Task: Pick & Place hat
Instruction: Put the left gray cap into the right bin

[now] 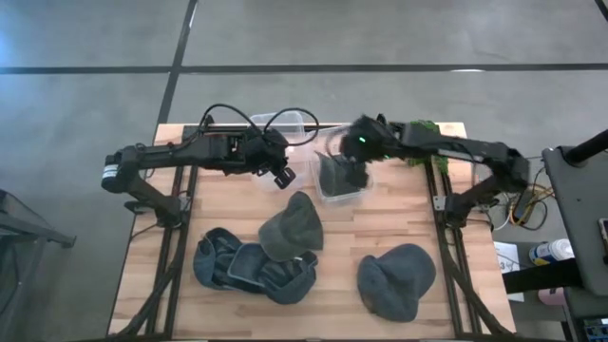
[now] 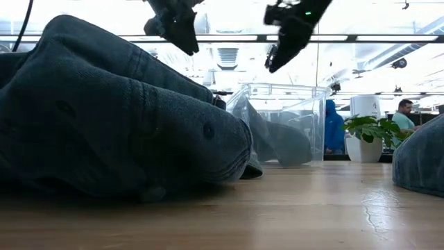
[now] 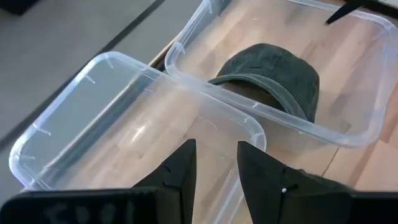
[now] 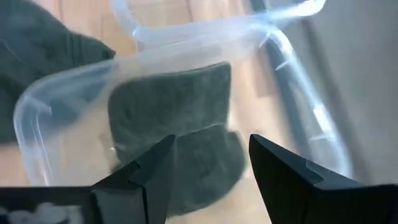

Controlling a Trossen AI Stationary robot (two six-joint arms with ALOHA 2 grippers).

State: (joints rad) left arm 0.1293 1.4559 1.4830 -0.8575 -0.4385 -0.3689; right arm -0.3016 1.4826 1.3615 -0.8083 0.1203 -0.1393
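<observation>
- Above the far middle of the table, your right gripper (image 1: 353, 163) hangs over the right-hand clear bin (image 1: 344, 195); fingers (image 4: 283, 177) partly apart, nothing between them.
- Under that gripper: a dark green hat (image 4: 177, 134) lies inside this bin, filling most of its floor. The left wrist view shows the same hat (image 3: 273, 78) brim-side toward the near wall.
- Your left gripper (image 1: 282, 177) sits just left of that bin, over the table's far edge; fingers (image 3: 177, 171) partly apart, gripping nothing.
- Ahead of the left gripper: a second clear bin (image 3: 130, 124), rim touching the first bin's rim, no hat in it.
- In the low view both grippers hang well clear of the table top, above the bin (image 2: 288, 125).
- Out on the wooden table (image 1: 337, 275): one dark green hat (image 1: 293, 226) at centre, its near edge resting on a blue denim pile (image 1: 252, 266) to the front left.
- One more blue-grey hat (image 1: 397, 278) lies alone at front right, apart from the others.
- A green plant (image 2: 368, 128) and a seated person (image 2: 404, 114) show far behind the table in the low view.
</observation>
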